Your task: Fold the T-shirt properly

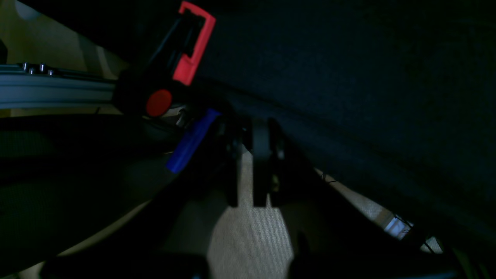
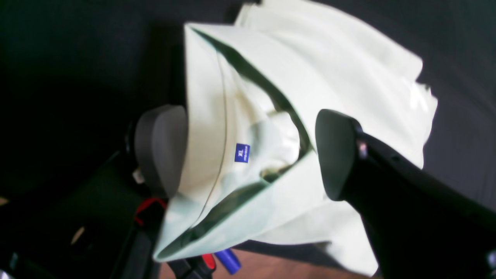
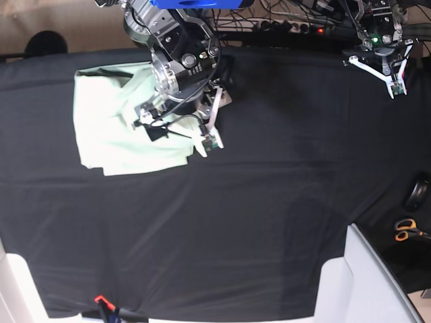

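- t-shirt (image 3: 111, 131) lies bunched on the tabletop (image 3: 269, 202), far-left area.
- right gripper (image 2: 252, 155) hovers over its neck label, jaws spread wide, nothing held, likely lining up a grasp.
- left gripper (image 1: 254, 174) is closed, empty, parked well apart.

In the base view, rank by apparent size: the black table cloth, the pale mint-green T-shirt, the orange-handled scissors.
1. Black table cloth, by far the largest.
2. Pale mint-green T-shirt, partly hidden by the arm.
3. Orange-handled scissors, smallest.
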